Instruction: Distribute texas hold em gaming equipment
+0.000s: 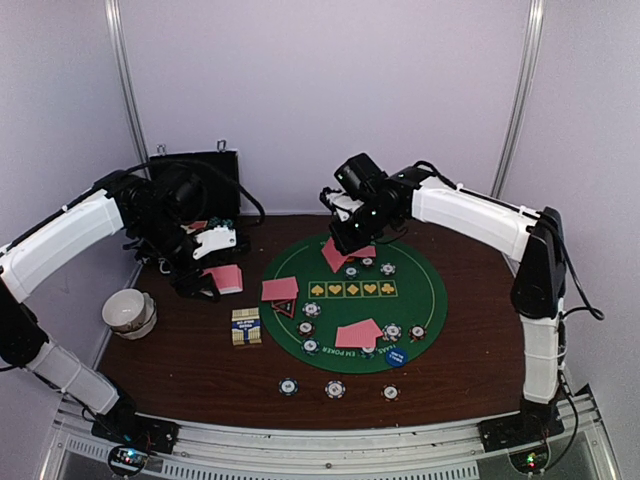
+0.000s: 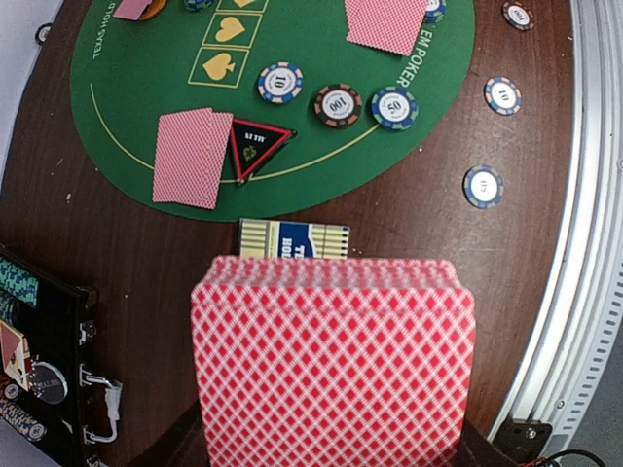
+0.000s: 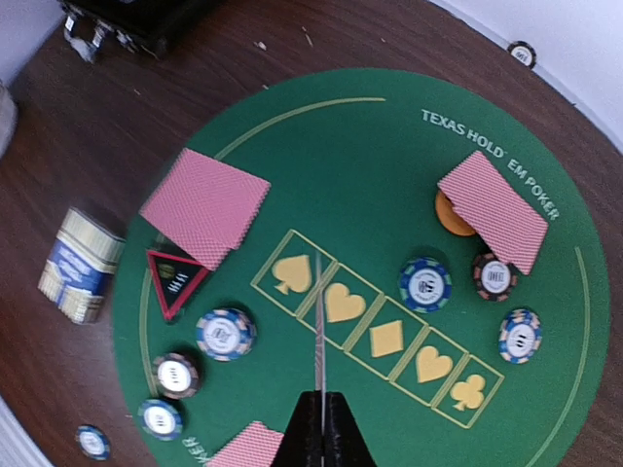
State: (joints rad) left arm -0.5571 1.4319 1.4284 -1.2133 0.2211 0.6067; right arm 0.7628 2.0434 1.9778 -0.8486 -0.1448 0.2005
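My left gripper (image 1: 212, 280) is shut on a deck of red-backed playing cards (image 2: 333, 360), held over the wood left of the green mat (image 1: 425, 292); the deck hides its fingers. Over the mat's far side, my right gripper (image 3: 320, 401) is shut on a single card (image 3: 318, 321), seen edge-on above the spade and heart boxes. Face-down card pairs lie at the mat's left (image 1: 280, 289) and near (image 1: 358, 335) sides, a single card at the far (image 3: 494, 212) side. Striped chips (image 3: 225, 334) sit beside each pair. A red-black triangle marker (image 2: 255, 148) touches the left pair. An orange disc (image 3: 448, 216) peeks from under the far card.
A yellow-blue card box (image 1: 246, 326) lies on the wood left of the mat. Three chips (image 1: 335, 389) lie on the wood in front of the mat. A blue disc (image 1: 397, 356) lies at the mat's near edge. A white bowl (image 1: 128, 310) stands far left, a black case (image 1: 195, 185) behind.
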